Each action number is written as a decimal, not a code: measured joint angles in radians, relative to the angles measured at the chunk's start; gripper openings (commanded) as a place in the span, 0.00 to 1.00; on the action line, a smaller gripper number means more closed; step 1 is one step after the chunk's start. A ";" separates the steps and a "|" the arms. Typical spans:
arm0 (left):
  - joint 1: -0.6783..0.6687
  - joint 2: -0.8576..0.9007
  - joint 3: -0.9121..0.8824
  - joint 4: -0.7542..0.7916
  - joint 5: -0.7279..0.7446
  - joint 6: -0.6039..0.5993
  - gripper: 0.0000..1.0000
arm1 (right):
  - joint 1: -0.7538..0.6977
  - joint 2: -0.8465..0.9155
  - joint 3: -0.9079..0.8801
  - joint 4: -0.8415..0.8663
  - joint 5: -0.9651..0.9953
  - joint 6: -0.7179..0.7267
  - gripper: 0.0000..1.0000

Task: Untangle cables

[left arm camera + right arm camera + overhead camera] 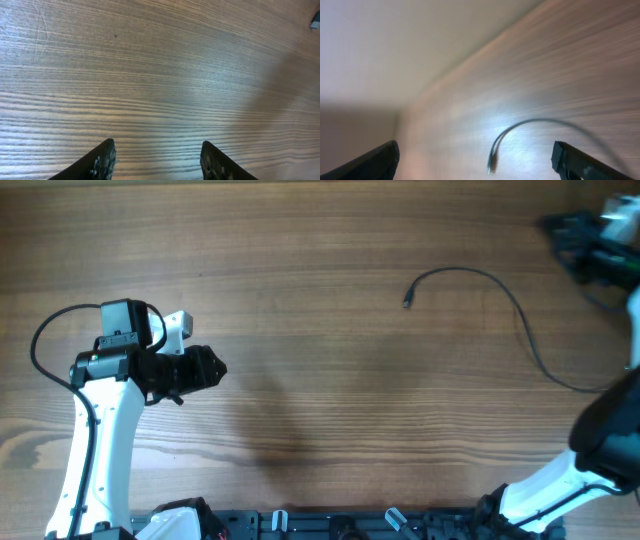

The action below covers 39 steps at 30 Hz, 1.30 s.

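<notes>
Wood table under two empty grippers: left gripper partly open, right gripper wide open near a cable.

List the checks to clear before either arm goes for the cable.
1. Is the left gripper free? Jaws apart, nothing between them: ok.
2. Is the right gripper free? Jaws wide, nothing held: ok.
3. Is the cable free of knots? One open curve lying on the table, no crossings along the visible run: ok.
4. Is the plug end exposed? Bare wood around it, neither gripper touching it: ok.
5. Where is the cable's other end? It runs toward the right arm near the picture's edge: cannot tell.
6. Is the right wrist view sharp enough to aim by? It is blurred: not ok.
</notes>
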 measured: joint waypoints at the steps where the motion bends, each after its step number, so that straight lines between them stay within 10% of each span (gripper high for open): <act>1: 0.000 0.000 0.000 -0.002 0.000 0.000 0.56 | 0.080 0.000 0.000 -0.037 0.008 -0.051 1.00; 9: 0.000 0.000 0.000 0.001 0.000 0.000 0.56 | 0.319 0.000 0.002 -0.166 0.641 -0.521 1.00; 15: 0.000 0.000 0.000 0.003 0.001 0.000 0.56 | 0.313 0.000 0.000 -0.283 1.061 -0.494 1.00; 32: 0.000 0.000 0.000 0.002 0.004 0.000 0.55 | 0.306 0.150 -0.061 -0.187 1.011 -0.814 0.98; 36: 0.000 0.000 0.000 0.003 0.004 0.000 0.55 | 0.293 0.166 -0.061 -0.190 0.965 -0.846 0.64; 39: 0.000 0.000 0.000 0.002 0.004 0.000 0.55 | 0.275 0.195 -0.061 -0.208 0.948 -0.846 0.63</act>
